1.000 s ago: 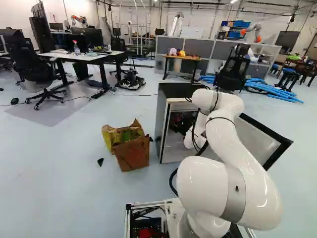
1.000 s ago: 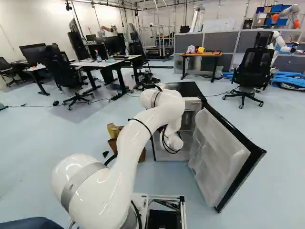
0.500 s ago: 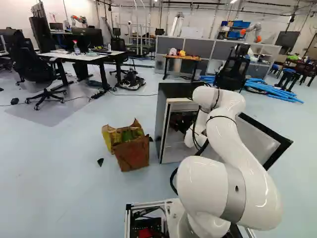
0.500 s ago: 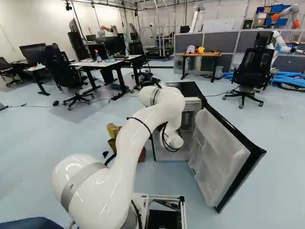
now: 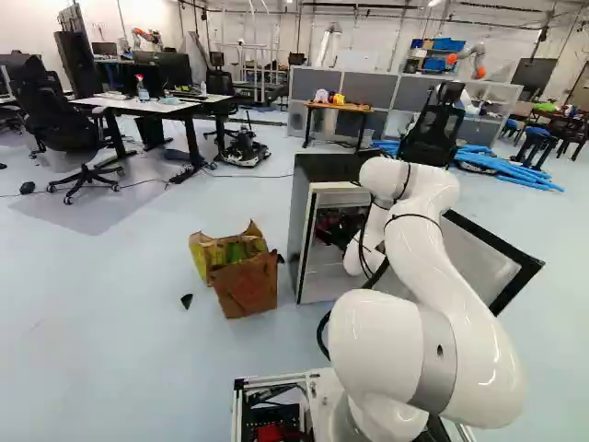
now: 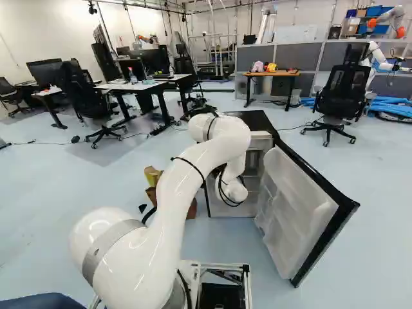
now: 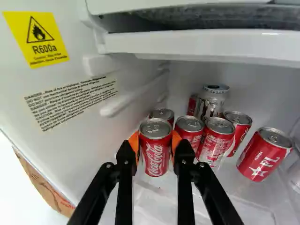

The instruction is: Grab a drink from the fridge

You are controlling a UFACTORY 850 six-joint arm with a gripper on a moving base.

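From the left of the left base view, a torn brown paper bag [image 5: 247, 284] sits on the floor just beside the fridge [image 5: 299, 216]. The black gripper [image 5: 342, 227] reaches inside, and the white arm [image 5: 451, 285] partly covers the opening. The fridge door [image 6: 293, 212] stands wide open at the right.

In the wrist view, the fridge's inner wall [image 7: 70, 112] bears a yellow label [image 7: 36, 38]. Beside it, the gripper's orange pads [image 7: 134, 143] press both sides of a small red can [image 7: 155, 152] with white lettering and a silver top; I cannot tell whether it is raised. One red can [image 7: 162, 114] is partly hidden behind it. Beyond the farther finger stand more red cans [image 7: 216, 143], close together, with a silver can [image 7: 213, 101] behind and another red can [image 7: 264, 154] slightly apart. A white shelf [image 7: 197, 44] spans above them.
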